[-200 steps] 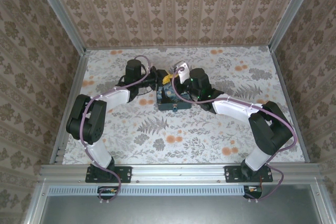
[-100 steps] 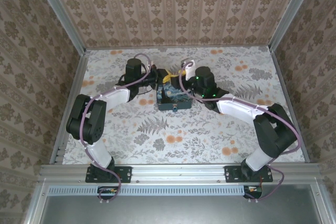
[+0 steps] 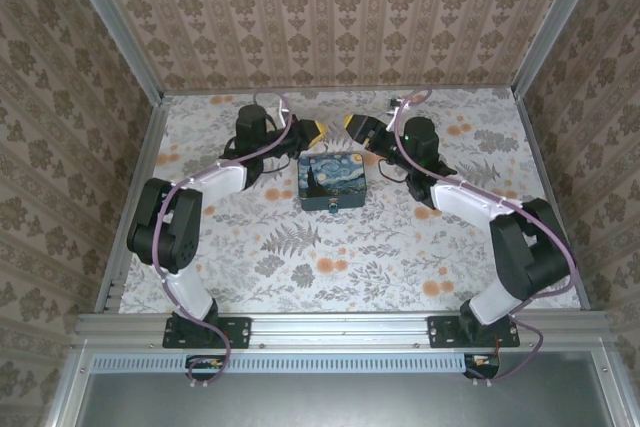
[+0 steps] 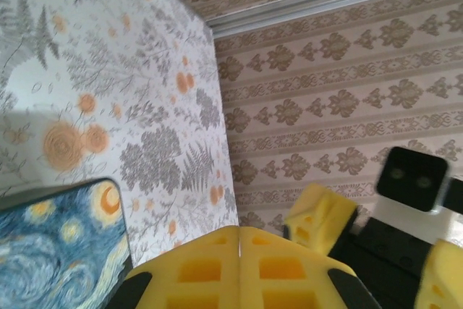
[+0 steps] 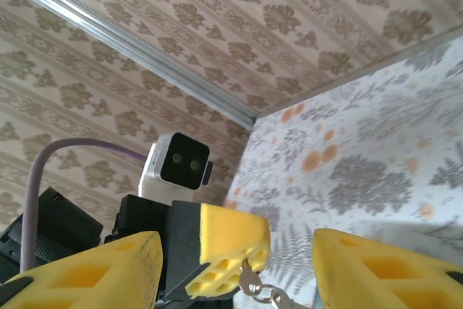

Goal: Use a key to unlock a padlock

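Beyond the blue box [image 3: 333, 180], the key [image 5: 249, 278] is pinched in the closed left gripper [image 3: 308, 130]; the right gripper [image 3: 358, 125] is spread apart. The dangling key should be steadied before the padlock is approached.

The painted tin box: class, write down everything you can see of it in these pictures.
The box is a shallow rectangular tin with rounded corners. Its lid is painted deep blue with yellow swirls, stars and a crescent moon, and it looks like painted metal. It lies flat and closed, lid up, on the flowered table, and nothing but the table touches it.
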Controlling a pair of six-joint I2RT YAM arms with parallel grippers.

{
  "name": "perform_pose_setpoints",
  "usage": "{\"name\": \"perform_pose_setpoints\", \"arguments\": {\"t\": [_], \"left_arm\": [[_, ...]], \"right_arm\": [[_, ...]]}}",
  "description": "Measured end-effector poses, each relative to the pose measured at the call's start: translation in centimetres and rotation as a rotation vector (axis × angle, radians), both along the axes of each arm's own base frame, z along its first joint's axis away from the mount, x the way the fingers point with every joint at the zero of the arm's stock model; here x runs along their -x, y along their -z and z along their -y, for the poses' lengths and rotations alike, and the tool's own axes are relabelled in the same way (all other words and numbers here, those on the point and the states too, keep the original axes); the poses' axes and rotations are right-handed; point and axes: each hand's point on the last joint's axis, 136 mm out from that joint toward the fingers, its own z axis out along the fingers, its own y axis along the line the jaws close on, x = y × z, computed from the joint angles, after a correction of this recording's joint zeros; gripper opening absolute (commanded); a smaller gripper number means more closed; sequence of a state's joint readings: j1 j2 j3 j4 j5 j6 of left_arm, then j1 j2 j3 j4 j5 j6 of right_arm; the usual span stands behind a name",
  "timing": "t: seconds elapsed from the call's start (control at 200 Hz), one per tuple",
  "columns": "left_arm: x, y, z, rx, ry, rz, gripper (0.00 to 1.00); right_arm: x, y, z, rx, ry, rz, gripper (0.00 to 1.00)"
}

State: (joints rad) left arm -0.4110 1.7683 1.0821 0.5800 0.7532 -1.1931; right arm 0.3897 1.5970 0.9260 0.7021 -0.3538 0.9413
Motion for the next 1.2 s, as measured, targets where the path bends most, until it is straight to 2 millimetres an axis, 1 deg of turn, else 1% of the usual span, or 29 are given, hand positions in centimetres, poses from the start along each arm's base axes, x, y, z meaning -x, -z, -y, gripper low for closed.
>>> {"name": "perform_pose_setpoints", "arguments": {"t": [0.07,0.155,0.23,0.32,0.4,0.57,0.795,0.965,1.11,1.2], "left_arm": [[-0.2,-1.2,0.0,0.029,-0.008,0.049,0.00],[-0.4,-2.4,0.0,0.060,-0.019,0.106,0.00],[-0.4,-3.0,0.1,0.078,-0.027,0.142,0.00],[-0.5,-3.4,0.2,0.096,-0.038,0.177,0.00],[-0.7,-3.5,0.2,0.108,-0.049,0.203,0.00],[-1.2,-2.9,0.0,0.120,-0.079,0.220,0.00],[-1.9,-2.8,-0.4,0.135,-0.129,0.253,0.00],[-2.1,-3.2,-0.6,0.147,-0.146,0.277,0.00],[-2.0,-3.6,-0.7,0.157,-0.151,0.296,0.00],[-1.9,-3.5,-0.7,0.156,-0.150,0.301,0.00]], "right_arm": [[-0.3,0.7,-0.5,-0.072,-0.022,-0.032,0.53],[-0.8,1.8,-1.0,-0.162,-0.042,-0.075,0.53],[-1.2,2.7,-1.4,-0.237,-0.051,-0.113,0.56],[-1.5,3.4,-1.4,-0.313,-0.056,-0.143,0.61],[-1.5,3.5,-1.4,-0.371,-0.060,-0.162,0.64],[-1.3,2.5,-1.6,-0.465,-0.073,-0.177,0.66],[-0.3,2.3,-3.1,-0.534,-0.101,-0.230,0.75],[0.1,2.8,-3.7,-0.565,-0.107,-0.273,0.74],[-0.2,4.1,-3.9,-0.590,-0.091,-0.321,0.72],[-0.5,4.3,-3.8,-0.605,-0.081,-0.333,0.71]]}}
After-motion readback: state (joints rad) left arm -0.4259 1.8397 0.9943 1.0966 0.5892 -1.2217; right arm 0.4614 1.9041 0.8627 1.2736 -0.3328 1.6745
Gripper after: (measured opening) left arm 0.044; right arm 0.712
